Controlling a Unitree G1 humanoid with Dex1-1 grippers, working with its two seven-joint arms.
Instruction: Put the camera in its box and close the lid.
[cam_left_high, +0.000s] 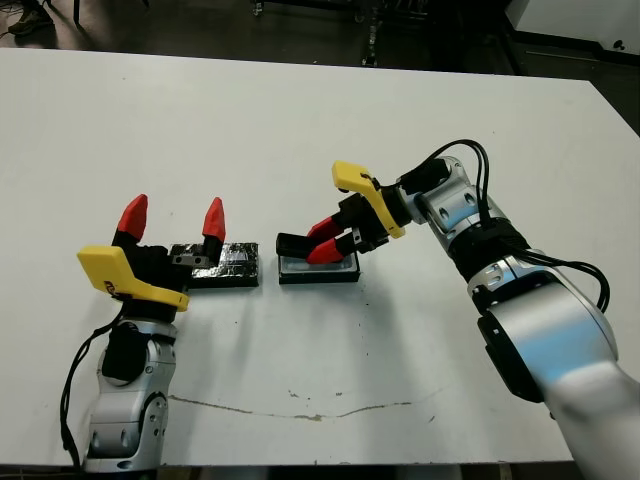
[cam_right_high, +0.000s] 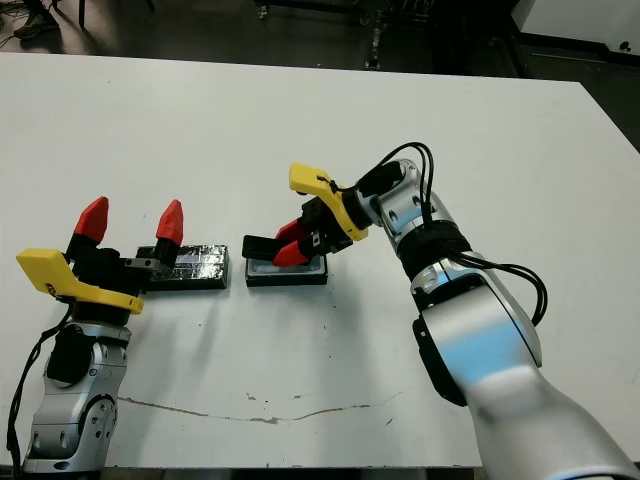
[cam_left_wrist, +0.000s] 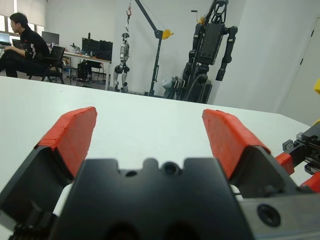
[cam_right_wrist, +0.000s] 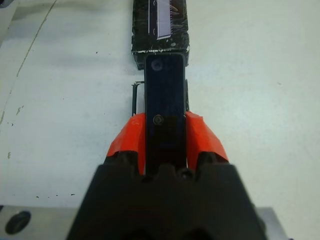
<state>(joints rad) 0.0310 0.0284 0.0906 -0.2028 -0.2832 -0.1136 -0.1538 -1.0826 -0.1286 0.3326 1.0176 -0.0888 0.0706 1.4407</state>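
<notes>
The right gripper (cam_left_high: 325, 240) has its two red fingers (cam_right_wrist: 127, 137) pinched on the sides of the camera (cam_right_wrist: 165, 95), which pokes out past the tips toward the robot's left. The camera hangs just above the box (cam_left_high: 318, 269), its far end reaching over the box's left edge. The box sits on the white table (cam_left_high: 300, 120) near the middle. Just beside it, on the robot's left, lies the lid (cam_left_high: 228, 264), its glossy wrinkled top up. The left gripper (cam_left_high: 172, 218) stands over the lid's left end with its fingers spread wide, pointing forward and slightly up and gripping nothing. Beyond the table, a person (cam_left_wrist: 22, 45) sits at a desk.
</notes>
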